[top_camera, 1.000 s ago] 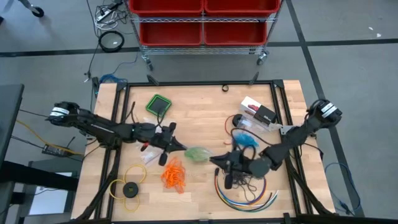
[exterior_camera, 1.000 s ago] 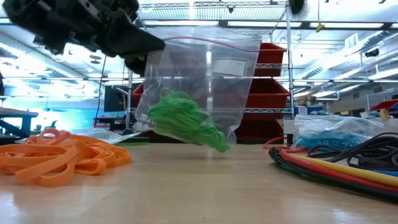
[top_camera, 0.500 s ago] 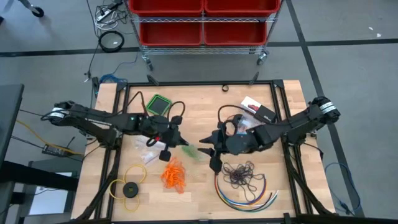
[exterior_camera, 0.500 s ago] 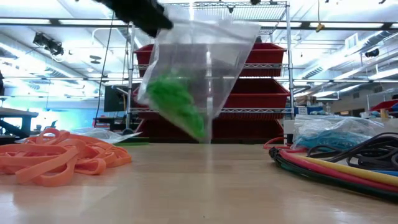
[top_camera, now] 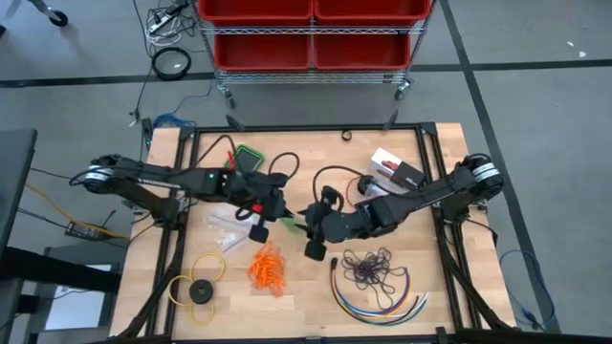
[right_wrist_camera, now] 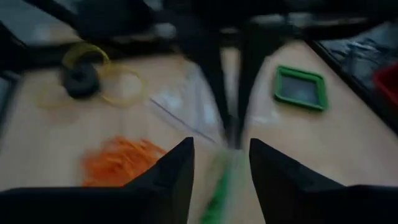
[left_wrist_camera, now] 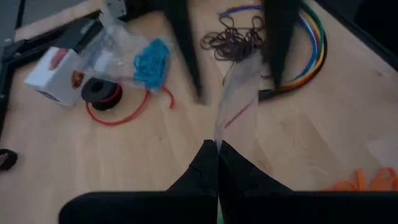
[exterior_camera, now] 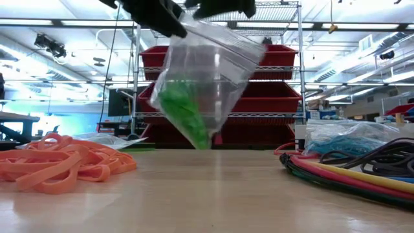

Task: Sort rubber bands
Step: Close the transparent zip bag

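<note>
Right pincer (top_camera: 308, 222) has swung over to the lifted bag (exterior_camera: 207, 84).

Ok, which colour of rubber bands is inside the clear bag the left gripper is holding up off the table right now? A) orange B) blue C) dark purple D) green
D: in the low view the clear bag hangs above the table with a green bunch in its bottom, pinched at the top by the left gripper; the orange bands lie loose on the table.
</note>
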Tool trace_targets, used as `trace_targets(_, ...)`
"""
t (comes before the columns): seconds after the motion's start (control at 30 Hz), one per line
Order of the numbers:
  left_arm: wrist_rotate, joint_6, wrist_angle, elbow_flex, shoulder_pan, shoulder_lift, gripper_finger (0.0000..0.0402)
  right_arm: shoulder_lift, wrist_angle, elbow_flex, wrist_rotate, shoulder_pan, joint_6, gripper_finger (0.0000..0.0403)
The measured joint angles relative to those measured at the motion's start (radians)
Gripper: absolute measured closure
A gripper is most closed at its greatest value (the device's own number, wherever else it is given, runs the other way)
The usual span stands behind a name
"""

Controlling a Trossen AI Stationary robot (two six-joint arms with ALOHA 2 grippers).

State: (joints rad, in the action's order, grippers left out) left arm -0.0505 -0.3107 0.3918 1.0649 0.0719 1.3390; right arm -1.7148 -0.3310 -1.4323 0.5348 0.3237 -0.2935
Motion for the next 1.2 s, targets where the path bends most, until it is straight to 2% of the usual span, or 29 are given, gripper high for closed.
trace_targets(0.17, -0.001, -0.002, -0.017, -0.001, 0.000, 0.026, 0.0401, -0.036, -0.113, -0.069, 0.056, 0.000, 0.010, 0.0262)
trace_targets(0.3, -0.001, -0.005, -0.015, -0.001, 0.002, 0.027, 0.0402, -0.035, -0.152, -0.071, 0.080, 0.003, -0.001, 0.0262)
trace_targets(0.73, -0.003, -0.012, -0.060, -0.001, 0.029, 0.027, 0.0402, -0.035, -0.158, -0.071, -0.027, -0.015, -0.051, 0.0265)
trace_targets(0.9, -0.002, -0.019, -0.072, -0.001, 0.033, 0.027, 0.0402, -0.081, -0.150, -0.069, -0.067, -0.025, -0.060, 0.0273)
trace_targets(1.2, 0.002, -0.021, -0.034, -0.001, 0.035, 0.027, 0.0402, -0.113, -0.122, -0.069, -0.061, -0.032, -0.043, 0.0317)
